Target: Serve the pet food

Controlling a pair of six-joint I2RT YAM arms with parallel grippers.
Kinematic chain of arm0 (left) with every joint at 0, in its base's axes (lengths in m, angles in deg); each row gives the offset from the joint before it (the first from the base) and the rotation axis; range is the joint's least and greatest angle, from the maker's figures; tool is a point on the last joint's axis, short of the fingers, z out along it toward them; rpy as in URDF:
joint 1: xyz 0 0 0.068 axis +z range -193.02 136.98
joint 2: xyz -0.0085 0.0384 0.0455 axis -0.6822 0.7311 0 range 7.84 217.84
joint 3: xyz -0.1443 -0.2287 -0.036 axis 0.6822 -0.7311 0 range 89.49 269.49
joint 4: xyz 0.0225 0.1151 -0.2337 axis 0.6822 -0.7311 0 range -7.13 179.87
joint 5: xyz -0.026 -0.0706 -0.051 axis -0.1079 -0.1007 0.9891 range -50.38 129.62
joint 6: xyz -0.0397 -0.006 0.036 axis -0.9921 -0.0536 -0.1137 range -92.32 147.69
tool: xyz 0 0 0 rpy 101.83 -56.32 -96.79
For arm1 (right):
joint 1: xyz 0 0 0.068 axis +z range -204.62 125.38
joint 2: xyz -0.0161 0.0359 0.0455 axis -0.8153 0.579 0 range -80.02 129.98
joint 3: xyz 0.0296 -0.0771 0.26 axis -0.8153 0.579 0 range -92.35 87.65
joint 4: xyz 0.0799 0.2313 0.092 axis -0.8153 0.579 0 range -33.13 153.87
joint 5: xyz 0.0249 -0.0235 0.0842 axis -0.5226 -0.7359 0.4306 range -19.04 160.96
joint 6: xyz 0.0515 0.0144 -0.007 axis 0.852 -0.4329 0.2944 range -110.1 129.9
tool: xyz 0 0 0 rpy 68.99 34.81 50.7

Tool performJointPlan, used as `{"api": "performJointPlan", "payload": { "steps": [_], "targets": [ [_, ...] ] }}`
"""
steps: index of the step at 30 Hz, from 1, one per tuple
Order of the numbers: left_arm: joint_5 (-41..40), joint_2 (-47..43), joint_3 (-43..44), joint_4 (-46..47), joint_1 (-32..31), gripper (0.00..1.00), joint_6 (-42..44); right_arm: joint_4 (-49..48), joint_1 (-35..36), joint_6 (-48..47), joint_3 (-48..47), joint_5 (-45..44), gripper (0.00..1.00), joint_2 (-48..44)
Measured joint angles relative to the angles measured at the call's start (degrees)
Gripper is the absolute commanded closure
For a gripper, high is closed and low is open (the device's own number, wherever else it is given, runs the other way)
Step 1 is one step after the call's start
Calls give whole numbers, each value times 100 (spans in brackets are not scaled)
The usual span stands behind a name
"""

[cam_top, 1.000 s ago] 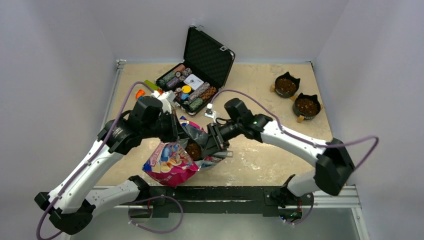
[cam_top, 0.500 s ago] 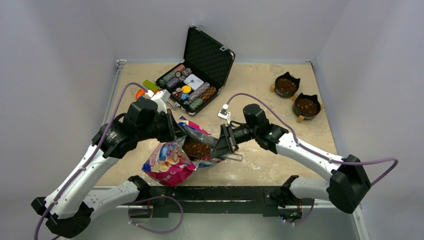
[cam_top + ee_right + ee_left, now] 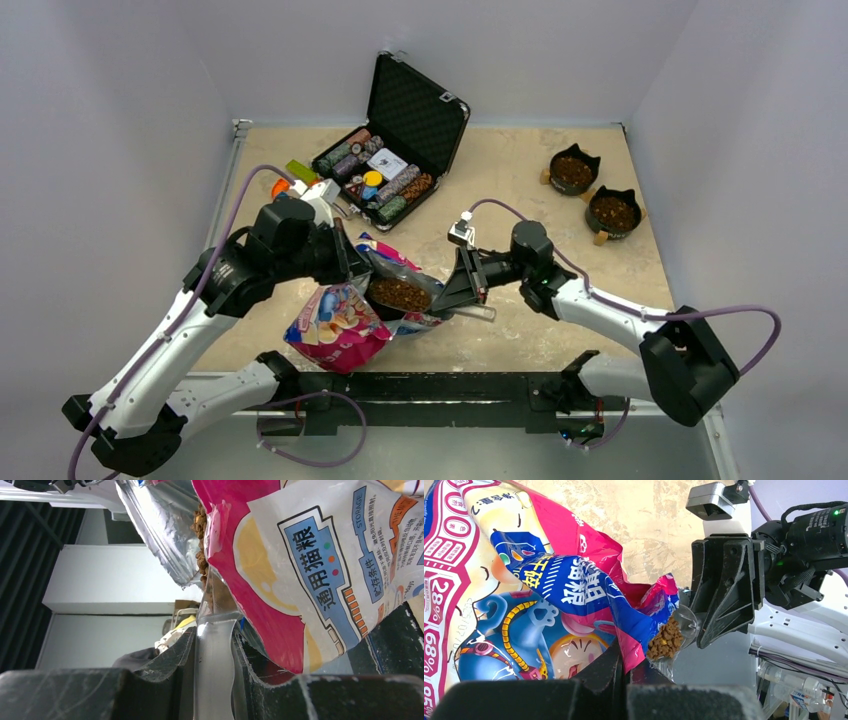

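— Where's the pet food (image 3: 400, 294)?
— Small dark-brown pellets, heaped in a clear scoop (image 3: 214, 655) at the mouth of the bag (image 3: 335, 325). Left fingers (image 3: 357, 263) pinch the bag's edge; right fingers (image 3: 455, 292) clamp the scoop's handle.

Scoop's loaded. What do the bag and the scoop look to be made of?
Bag: thin plastic film, glossy and printed, going by its sharp creases and glare. The inside looks silvery, likely a foil lining.
Scoop: clear, slightly frosted plastic. The background shows through its handle, and it appears rigid, keeping a straight shape in the grip.
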Motion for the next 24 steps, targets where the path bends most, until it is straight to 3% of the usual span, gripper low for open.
{"api": "performJointPlan", "payload": {
  "steps": [9,13,19,24],
  "targets": [
    [-79,-20,0,0,2,100,11,-1602,4,1086,140,278,100,612],
    [-107,-20,4,0,-11,100,52,-621,17,570,-44,262,100,326],
    [-173,-28,33,-11,-9,100,66,-42,68,258,-428,282,100,415],
    [-203,-28,33,-15,-9,100,74,-396,125,529,-533,387,100,763]
  ]
}}
